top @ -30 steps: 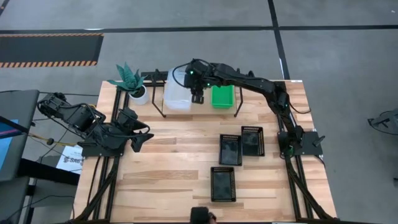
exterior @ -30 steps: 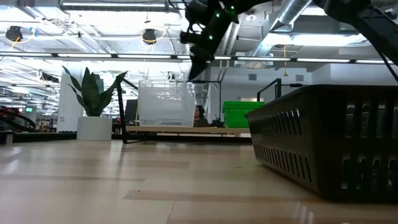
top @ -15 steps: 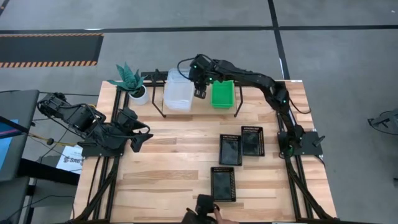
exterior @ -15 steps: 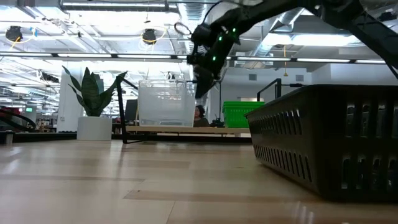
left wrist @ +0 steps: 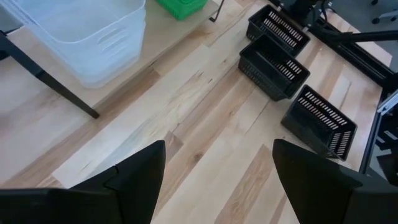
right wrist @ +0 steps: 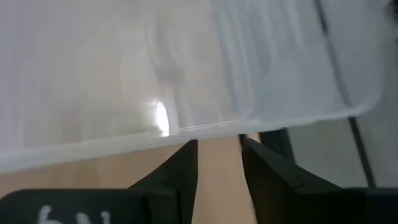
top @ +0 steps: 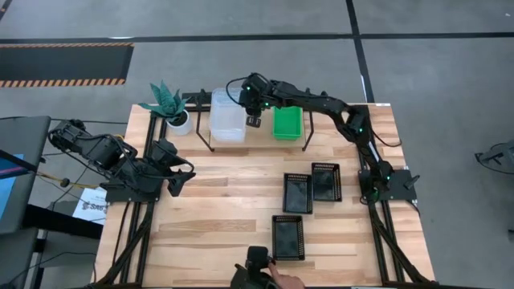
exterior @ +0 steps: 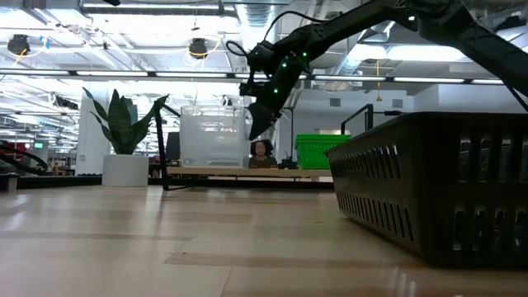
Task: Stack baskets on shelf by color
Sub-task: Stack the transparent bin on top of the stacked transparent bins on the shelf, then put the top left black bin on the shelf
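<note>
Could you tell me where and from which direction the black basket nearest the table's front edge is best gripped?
Probably from straight above, pinching one long wall of the front black basket. It sits upright and open-topped, apart from the other two black baskets, so its thin perforated rim is free on every side. The left gripper waits open nearer it; the right gripper is by the clear baskets.

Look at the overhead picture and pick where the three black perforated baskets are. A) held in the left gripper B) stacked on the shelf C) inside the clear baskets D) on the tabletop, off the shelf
D: the three black baskets lie on the wooden tabletop, while the shelf holds only clear baskets and green baskets.
</note>
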Motion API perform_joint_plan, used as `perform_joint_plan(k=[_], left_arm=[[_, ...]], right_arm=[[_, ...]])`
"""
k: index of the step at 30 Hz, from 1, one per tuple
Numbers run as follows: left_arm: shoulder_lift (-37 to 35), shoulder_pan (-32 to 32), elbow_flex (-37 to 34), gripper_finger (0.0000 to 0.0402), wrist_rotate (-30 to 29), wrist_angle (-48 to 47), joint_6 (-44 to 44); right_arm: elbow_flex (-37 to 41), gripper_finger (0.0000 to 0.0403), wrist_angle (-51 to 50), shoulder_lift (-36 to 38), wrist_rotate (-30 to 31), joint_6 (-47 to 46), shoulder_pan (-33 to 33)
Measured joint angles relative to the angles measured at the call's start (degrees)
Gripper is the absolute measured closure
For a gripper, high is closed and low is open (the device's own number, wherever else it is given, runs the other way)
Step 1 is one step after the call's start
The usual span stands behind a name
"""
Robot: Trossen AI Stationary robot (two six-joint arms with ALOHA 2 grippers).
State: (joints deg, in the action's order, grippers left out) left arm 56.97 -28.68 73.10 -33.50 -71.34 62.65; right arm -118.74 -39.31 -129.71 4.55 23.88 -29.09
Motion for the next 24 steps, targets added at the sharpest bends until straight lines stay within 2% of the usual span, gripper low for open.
perform_joint_plan(k=[3, 11, 15, 18, 22, 24], left_arm=[[0.0, 0.0, 0.0, 0.0118, 0.0, 0.0, -0.1], [0.0, 0.0, 0.0, 0.0118, 0.0, -0.8, -0.5], [0.0, 0.0, 0.0, 0.0118, 0.1, -1.5, 0.0], [0.0, 0.0, 0.0, 0.0118, 0.1, -1.5, 0.0], [0.0, 0.0, 0.0, 0.0118, 0.3, -1.4, 1.2], [0.0, 0.0, 0.0, 0.0118, 0.3, -1.2, 2.3]], right_arm=[[0.0, 0.0257, 3.2, 0.3, 0.0, 0.0, -0.3], [-1.3, 0.0258, 1.4, 0.3, 0.0, -0.3, 0.4], [-9.3, 0.0255, -10.9, 1.2, -0.1, -4.4, 1.4], [-16.6, 0.0251, -25.9, 2.7, -2.1, -10.4, 2.3], [-9.3, 0.0247, -38.0, 11.1, -12.1, -20.2, 5.4], [-4.9, 0.0247, -42.9, 15.2, -14.7, -22.4, 8.4]])
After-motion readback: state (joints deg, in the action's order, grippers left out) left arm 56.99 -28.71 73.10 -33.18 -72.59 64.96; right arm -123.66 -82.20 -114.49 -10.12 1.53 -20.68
